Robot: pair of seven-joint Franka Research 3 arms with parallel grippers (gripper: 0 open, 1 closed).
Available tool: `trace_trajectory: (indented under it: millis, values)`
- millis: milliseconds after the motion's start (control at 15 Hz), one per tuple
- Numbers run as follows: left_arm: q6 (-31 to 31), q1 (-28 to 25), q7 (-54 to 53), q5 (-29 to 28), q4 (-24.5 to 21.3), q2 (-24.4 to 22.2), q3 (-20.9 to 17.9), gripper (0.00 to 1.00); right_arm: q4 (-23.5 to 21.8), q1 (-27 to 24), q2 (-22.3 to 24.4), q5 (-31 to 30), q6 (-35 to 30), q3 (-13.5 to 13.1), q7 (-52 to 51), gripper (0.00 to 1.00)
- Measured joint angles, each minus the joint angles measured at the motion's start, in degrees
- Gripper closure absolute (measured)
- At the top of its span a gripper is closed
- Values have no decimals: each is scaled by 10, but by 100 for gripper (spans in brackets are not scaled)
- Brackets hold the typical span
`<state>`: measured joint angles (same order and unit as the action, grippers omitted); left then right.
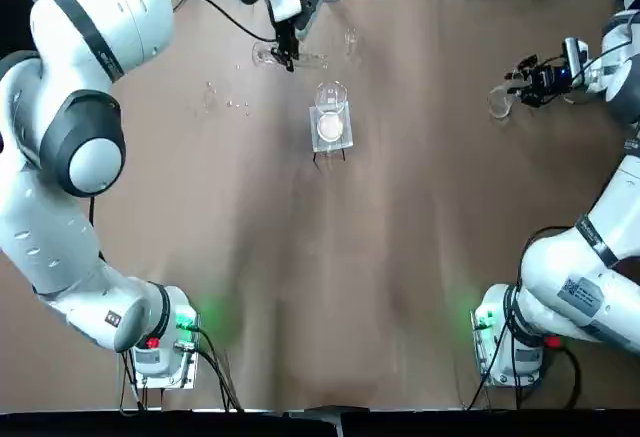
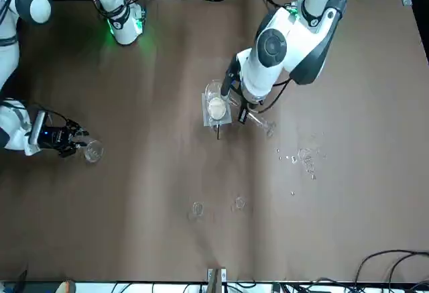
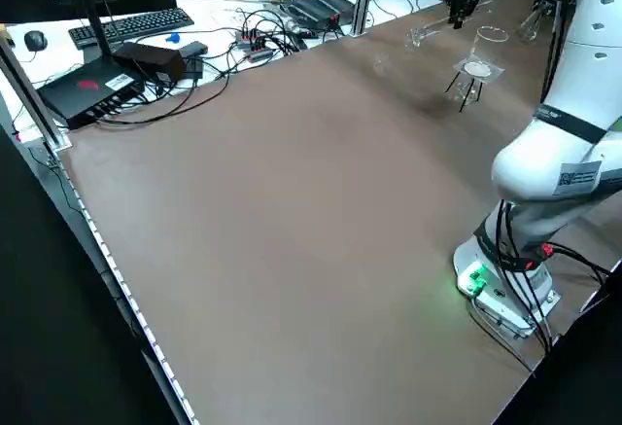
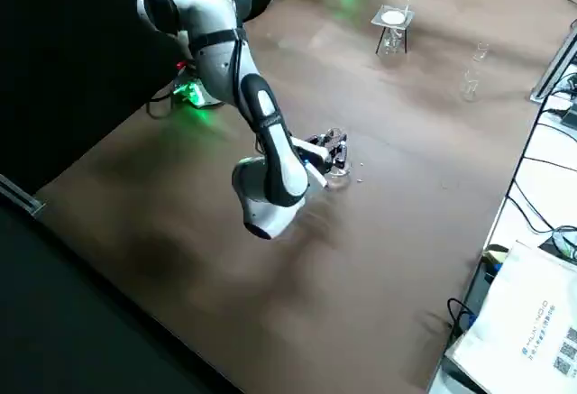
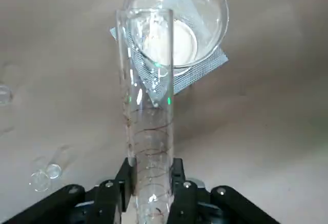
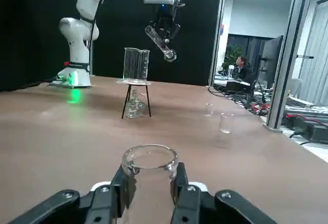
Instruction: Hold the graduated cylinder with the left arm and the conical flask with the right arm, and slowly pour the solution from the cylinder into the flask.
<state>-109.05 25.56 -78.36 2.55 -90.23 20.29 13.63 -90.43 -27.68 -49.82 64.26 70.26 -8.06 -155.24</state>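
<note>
Top view showed the left gripper (image 1: pixel 287 49) raised over the table's far side, fingers clamped on the tilted graduated cylinder (image 5: pixel 147 126), with a beaker (image 1: pixel 331 103) on its stand just in front, to the right. Well apart, the right gripper (image 6: pixel 149 183) gripped the conical flask (image 6: pixel 149 172) low at the table (image 1: pixel 420 217).

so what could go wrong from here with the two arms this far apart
The left hand holds the glass tube tilted in the air above the beaker on its stand, so liquid could spill there before it gets to the flask. The right hand grips the flask far across the table, so carrying it over could slosh or knock the stand.
</note>
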Motion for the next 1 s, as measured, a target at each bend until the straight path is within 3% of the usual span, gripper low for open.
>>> trace_trajectory:
  millis: [533,1000]
  values:
    - [1,19,2,-39,-3,0,1,66,33,30,74,-3,14,-3,108,61]
    - [3,45,34,-102,-5,0,1,66,107,87,118,-13,45,-7,253,61]
